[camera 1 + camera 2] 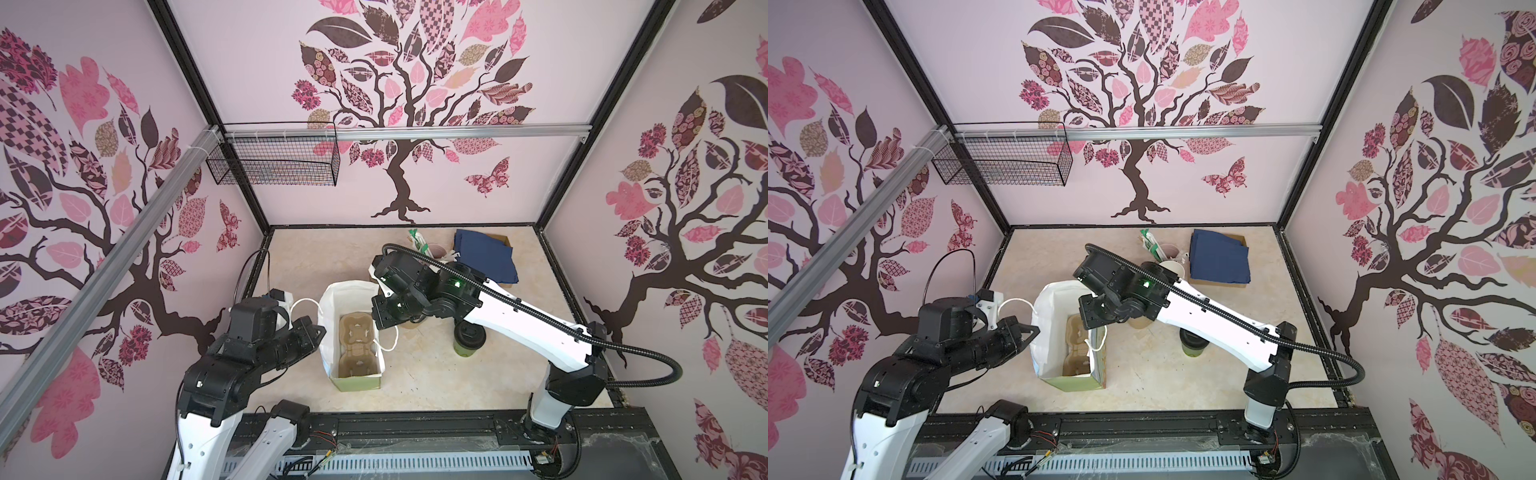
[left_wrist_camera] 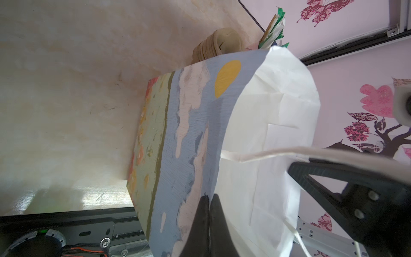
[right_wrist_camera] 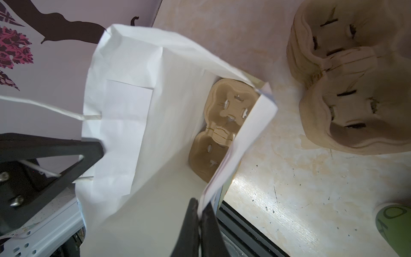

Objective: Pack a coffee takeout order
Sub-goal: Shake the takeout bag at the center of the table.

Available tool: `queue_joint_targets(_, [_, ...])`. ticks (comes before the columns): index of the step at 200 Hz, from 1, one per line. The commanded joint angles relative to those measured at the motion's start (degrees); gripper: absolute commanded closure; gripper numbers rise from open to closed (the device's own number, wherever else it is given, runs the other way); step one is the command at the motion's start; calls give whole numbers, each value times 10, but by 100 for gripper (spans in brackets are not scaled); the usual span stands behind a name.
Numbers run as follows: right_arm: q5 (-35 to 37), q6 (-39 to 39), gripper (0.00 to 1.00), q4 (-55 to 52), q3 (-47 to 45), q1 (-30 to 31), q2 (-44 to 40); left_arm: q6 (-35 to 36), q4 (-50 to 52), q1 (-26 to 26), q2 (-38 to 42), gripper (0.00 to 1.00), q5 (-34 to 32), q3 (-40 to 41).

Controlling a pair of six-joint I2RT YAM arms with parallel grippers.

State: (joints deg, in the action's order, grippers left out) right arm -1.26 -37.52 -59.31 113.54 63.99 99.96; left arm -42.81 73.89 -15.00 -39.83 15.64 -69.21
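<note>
Left gripper (image 2: pixel 209 201): fingers pressed together on the rim of the paper bag (image 1: pixel 358 383), pinching the long wall on the left arm's side.

Right gripper (image 3: pixel 201 209): likewise closed, nipping the rim of the opposite long wall. Between the two, the bag's mouth stands open.

Paper bag: pale green at the near end, painted with blue sky and a yellow sun on the side, white inside. It stands upright near the middle of the table (image 1: pixel 436 374). One white handle (image 1: pixel 301 305) loops outward by the left gripper, and the other (image 1: pixel 388 343) droops down the opposite side.

Carrier (image 1: pixel 355 345): tan moulded pulp with two wells, lying flat on the bag's floor.

Cup (image 1: pixel 465 352): olive green with its black lid (image 1: pixel 469 334) on. It stands upright on the table on the right arm's side of the bag, apart from it and partly under that arm.

Napkin (image 1: pixel 484 253): navy, lying on a shallow cardboard tray (image 1: pixel 502 240) at the back of the table, well apart from the bag.

Spare carriers (image 3: pixel 351 93): a nested stack on the table just beside the bag, under the wrist of the right gripper.

Pink pot (image 1: pixel 434 250): holds green-and-white packets, beside the tray.
</note>
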Motion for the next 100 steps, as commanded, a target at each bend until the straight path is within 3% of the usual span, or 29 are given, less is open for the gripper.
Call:
queue_joint_targets(1, [21,-2,100,-23,26,-4,14,-15,-12,0,10,100,15,21])
queue_joint_targets(9, [27,0,100,-29,32,-4,17,-15,-17,-1,10,100,18,26])
queue_joint_targets(18, [35,3,100,-38,42,-5,23,-15,-23,0,10,90,22,30])
queue_joint_targets(41, [51,9,100,-65,72,-7,45,-14,-37,0,12,82,31,42])
queue_joint_targets(77, [51,14,100,-94,94,-13,65,-15,-45,0,18,60,30,52])
queue_joint_targets(100, [49,18,100,-107,102,-19,78,-15,-54,-1,22,53,22,49])
